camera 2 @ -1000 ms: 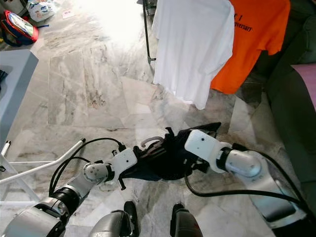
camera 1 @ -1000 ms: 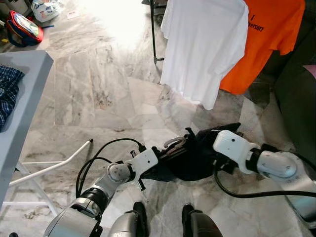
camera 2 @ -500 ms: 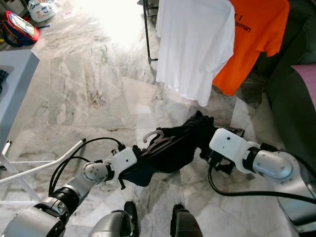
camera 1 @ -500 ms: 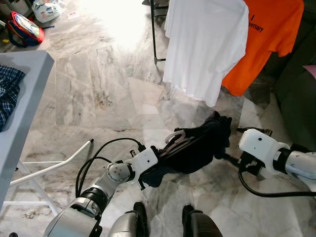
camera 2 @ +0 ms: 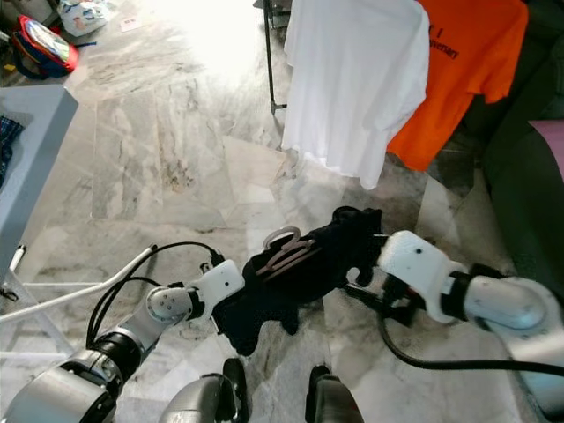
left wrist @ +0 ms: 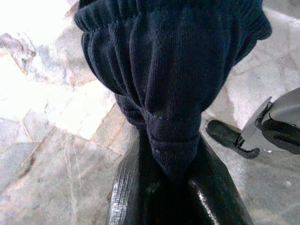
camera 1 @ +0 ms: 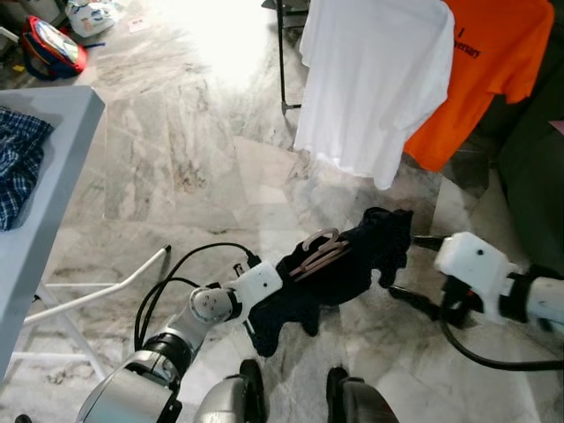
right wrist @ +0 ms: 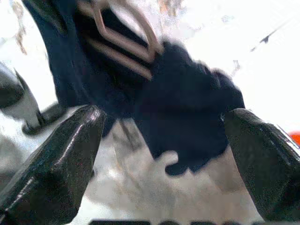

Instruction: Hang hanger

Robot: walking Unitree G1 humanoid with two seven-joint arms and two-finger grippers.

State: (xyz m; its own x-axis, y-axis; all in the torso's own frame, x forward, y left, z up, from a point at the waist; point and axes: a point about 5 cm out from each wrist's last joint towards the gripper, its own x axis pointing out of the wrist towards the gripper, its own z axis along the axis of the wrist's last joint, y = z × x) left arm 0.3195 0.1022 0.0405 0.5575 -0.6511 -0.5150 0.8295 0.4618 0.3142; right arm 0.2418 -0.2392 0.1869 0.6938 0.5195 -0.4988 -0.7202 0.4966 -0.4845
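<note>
A dark navy garment [camera 1: 335, 273] hangs on a pale hanger [camera 1: 319, 245] whose hook and bars show above the cloth. My left gripper [left wrist: 171, 187] is shut on the garment's gathered edge and holds it low over the marble floor, in front of my feet. My right gripper [camera 1: 401, 269] is open just to the right of the garment, its fingers [right wrist: 61, 159] spread wide and apart from the cloth. In the right wrist view the hanger [right wrist: 123, 41] and the garment [right wrist: 187, 108] lie ahead, between the two fingers.
A white T-shirt [camera 1: 374, 79] and an orange T-shirt [camera 1: 480, 70] hang on a rack at the back, its black pole [camera 1: 282, 53] beside them. A grey table [camera 1: 53, 159] with plaid cloth [camera 1: 16, 163] stands left. A dark sofa [camera 1: 533, 176] is right.
My right gripper let go of the garment and drew back to the right, opening wide. The garment now hangs from the left gripper alone. The camera shifted slightly.
</note>
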